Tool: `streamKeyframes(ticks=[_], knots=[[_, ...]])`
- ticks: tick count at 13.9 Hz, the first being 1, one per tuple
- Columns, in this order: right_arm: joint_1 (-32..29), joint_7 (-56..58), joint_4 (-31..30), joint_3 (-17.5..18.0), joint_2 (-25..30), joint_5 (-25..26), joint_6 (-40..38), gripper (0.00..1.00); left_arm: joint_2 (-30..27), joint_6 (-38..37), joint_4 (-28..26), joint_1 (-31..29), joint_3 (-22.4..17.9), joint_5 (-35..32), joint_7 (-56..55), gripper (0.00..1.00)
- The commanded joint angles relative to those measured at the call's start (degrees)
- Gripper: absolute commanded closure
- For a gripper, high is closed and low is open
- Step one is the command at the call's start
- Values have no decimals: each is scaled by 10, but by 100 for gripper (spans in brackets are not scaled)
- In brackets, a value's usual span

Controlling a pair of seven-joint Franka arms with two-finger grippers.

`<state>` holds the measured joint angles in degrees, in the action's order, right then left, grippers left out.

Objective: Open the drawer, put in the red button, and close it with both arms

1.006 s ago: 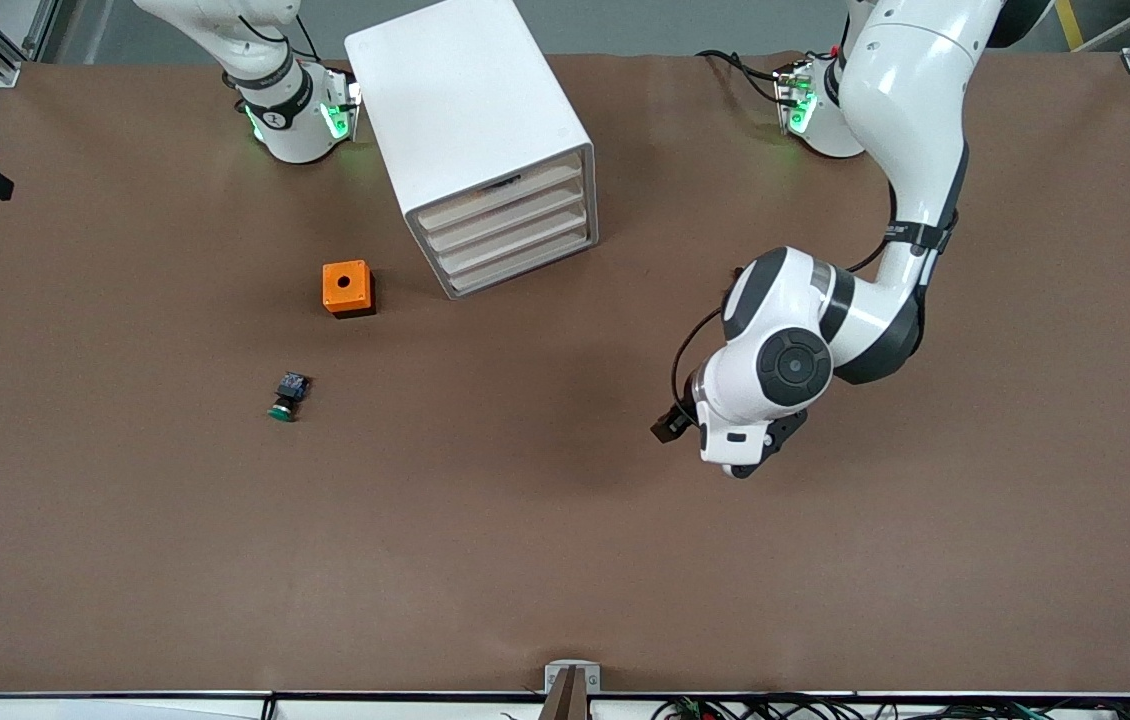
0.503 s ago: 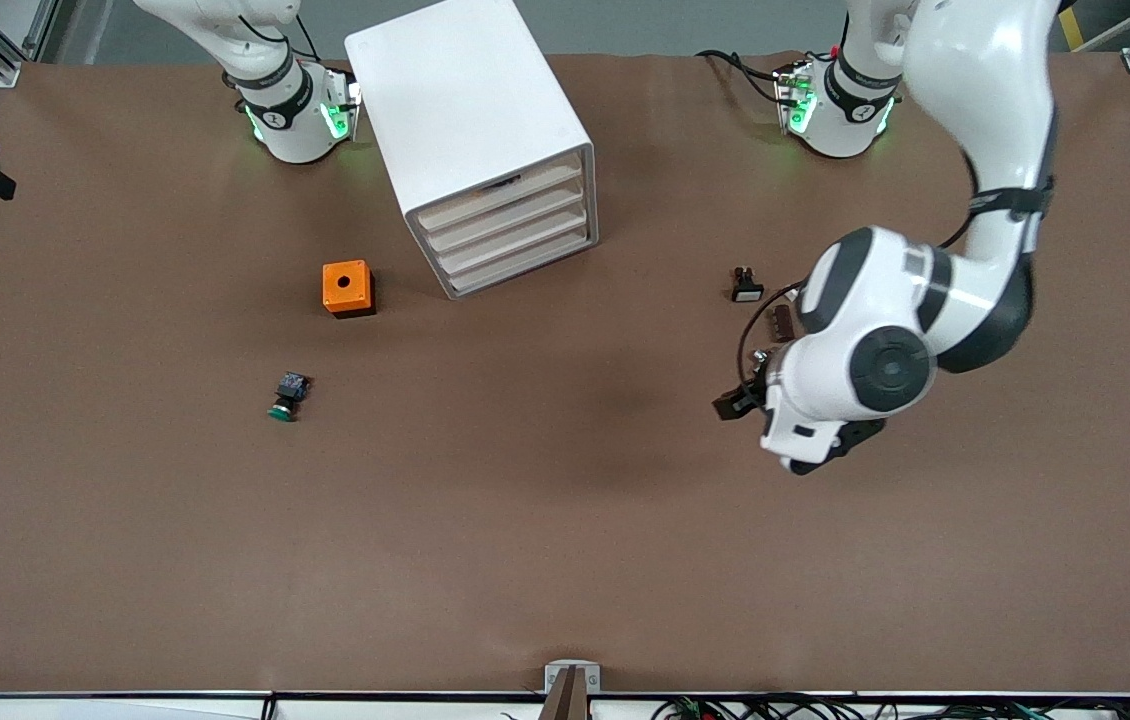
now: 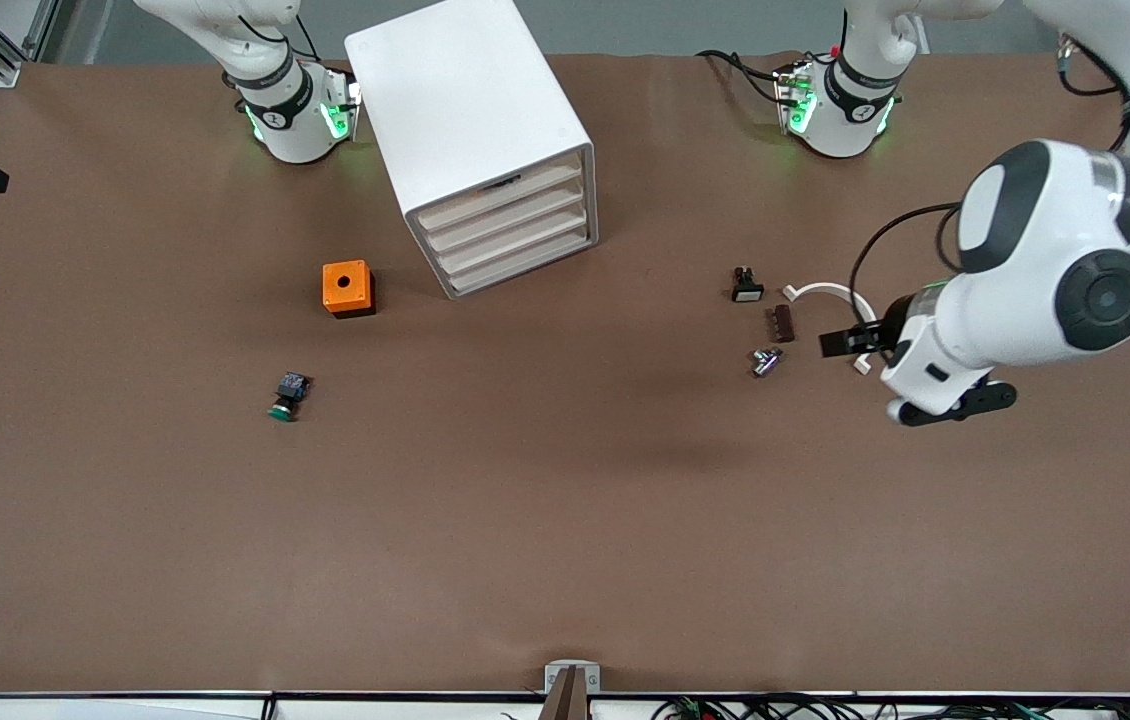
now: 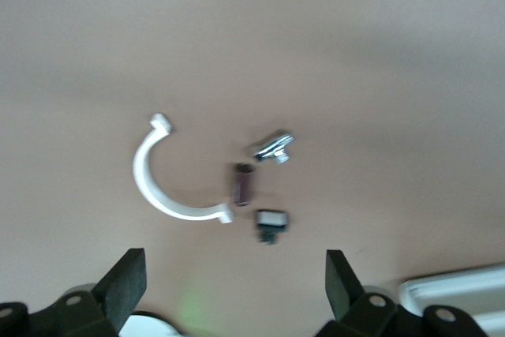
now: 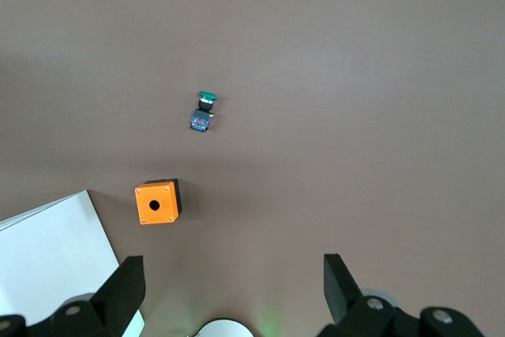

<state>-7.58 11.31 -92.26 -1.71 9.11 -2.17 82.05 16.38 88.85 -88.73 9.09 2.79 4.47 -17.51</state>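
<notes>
The white drawer cabinet (image 3: 470,120) stands near the robots' bases, its stacked drawers (image 3: 510,235) facing the front camera; a thin dark gap shows at the top drawer. The red button is out of view. My left gripper (image 4: 234,282) hangs open and holds nothing, over the table beside a white curved clip (image 4: 162,187), at the left arm's (image 3: 1055,270) end. My right gripper (image 5: 233,290) is open and holds nothing, high above the table near its base (image 3: 287,112). A corner of the cabinet (image 5: 47,254) shows in the right wrist view.
A green-capped button (image 3: 285,397) lies on its side, nearer to the front camera than an orange box (image 3: 347,288) with a round hole. By the clip (image 3: 825,292) lie a black-and-white part (image 3: 746,285), a brown piece (image 3: 782,323) and a silver piece (image 3: 766,360).
The left arm has swung from the table's middle toward its own end, uncovering the small parts and the clip. Its gripper stayed open. The right arm has not moved.
</notes>
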Motion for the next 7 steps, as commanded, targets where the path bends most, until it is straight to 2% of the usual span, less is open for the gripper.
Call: streamKeyframes(ticks=[1, 3, 5, 7], knots=[[-4, 0, -11, 3, 13, 0, 0, 0, -86, 31, -106, -39, 6, -19, 105, 0], [-3, 0, -11, 6, 13, 0, 0, 0, -135, 68, -170, -62, 6, -20, 164, 0], [-2, 0, -11, 7, 13, 2, 0, 0, -183, 108, -223, -72, 6, -21, 175, 0], [-1, 0, -12, 7, 14, 4, 0, 0, -195, 112, -224, -72, 6, -36, 175, 0]])
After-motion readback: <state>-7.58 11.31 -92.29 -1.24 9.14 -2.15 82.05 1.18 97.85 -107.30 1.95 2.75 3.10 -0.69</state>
